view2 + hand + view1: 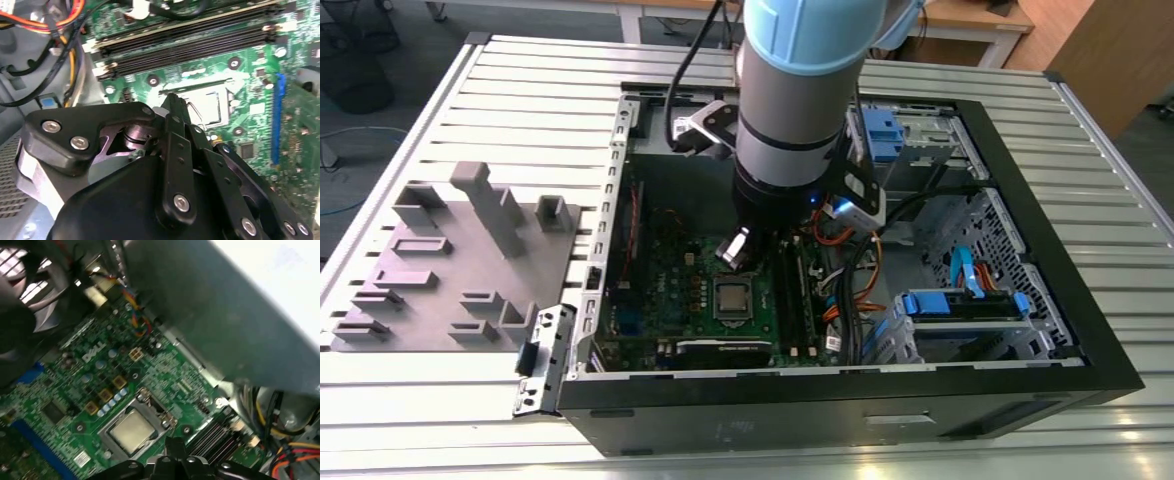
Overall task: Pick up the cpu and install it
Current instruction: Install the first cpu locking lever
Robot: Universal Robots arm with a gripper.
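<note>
The cpu (132, 431) is seen seated flat in the socket frame (109, 426) on the green board (75, 390), its dull silver top facing up; in the exterior view the cpu (732, 298) lies near the middle of the open case (1067, 300). Nothing is held on it or laid over it.

The gripper (735, 250) is hung from the arm (794, 100) inside the case, above the board and just beyond the socket, apart from the cpu. In the second wrist view the black fingers (172, 107) are brought together to a tip with no gap and nothing between them; the same tip (175, 445) is seen just beside the socket frame in the first wrist view.

Black memory slots (190, 42) are set just beside the socket, and a blue slot (276, 120) runs along the board on the other side. Orange, yellow and black cables (60, 30) are bundled near the slots. A fan (30, 290) is mounted at the case wall. Blue drive brackets (967, 305) are fitted at the exterior view's right.

Outside the case, on the ribbed table (520, 100), a grey fixture (454, 260) with upright blocks is placed at the exterior view's left, well apart from the gripper
</note>
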